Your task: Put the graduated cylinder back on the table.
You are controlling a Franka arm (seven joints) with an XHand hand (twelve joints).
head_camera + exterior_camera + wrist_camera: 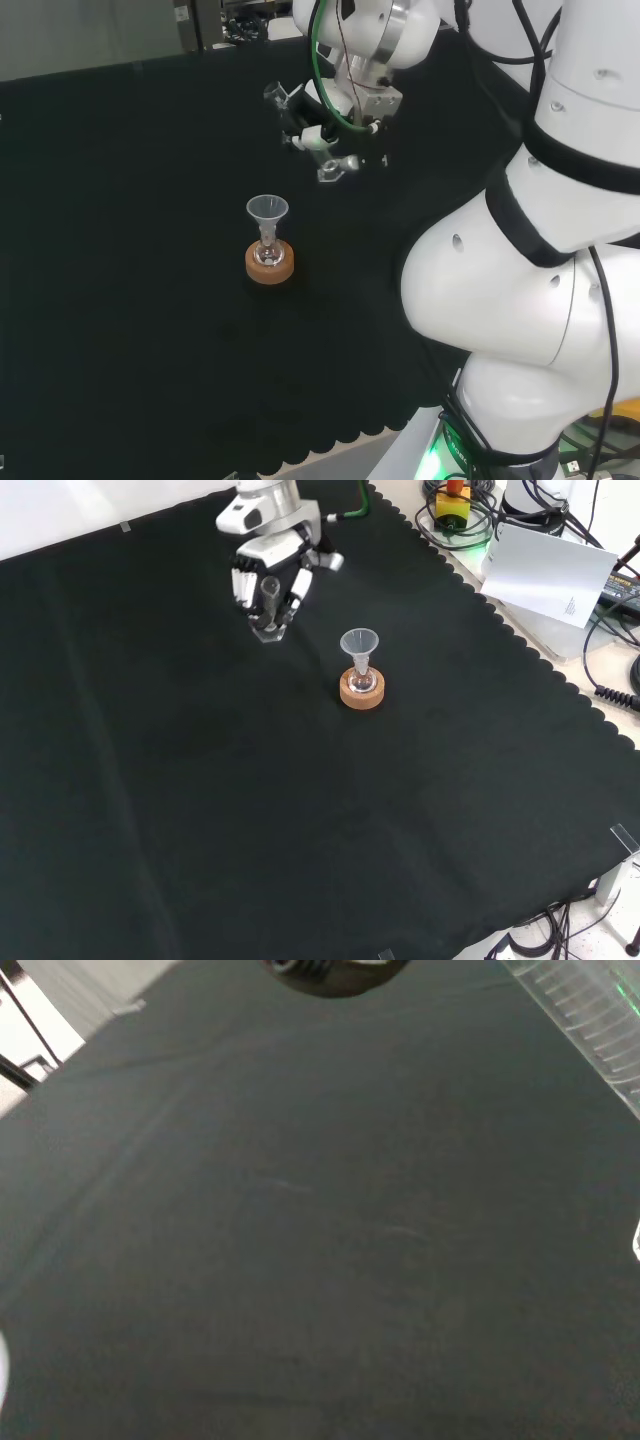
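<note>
Curling round the clear graduated cylinder [268, 608] mid-barrel, the hand [270, 565] carried something likely light, slippery and tippy.

A lab: glass funnel [359, 643] in flask on cloth-covered bench [300, 830].

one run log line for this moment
hand: shut on graduated cylinder | cylinder: near black cloth | funnel in flask on cork ring: untouched

The bench [200, 810] is covered in plain black cloth. The hand [268, 575] is black and white. The graduated cylinder [590, 1020] is clear with ruled lines. The funnel [359, 643] is clear; its cork ring [361, 694] tan.
</note>
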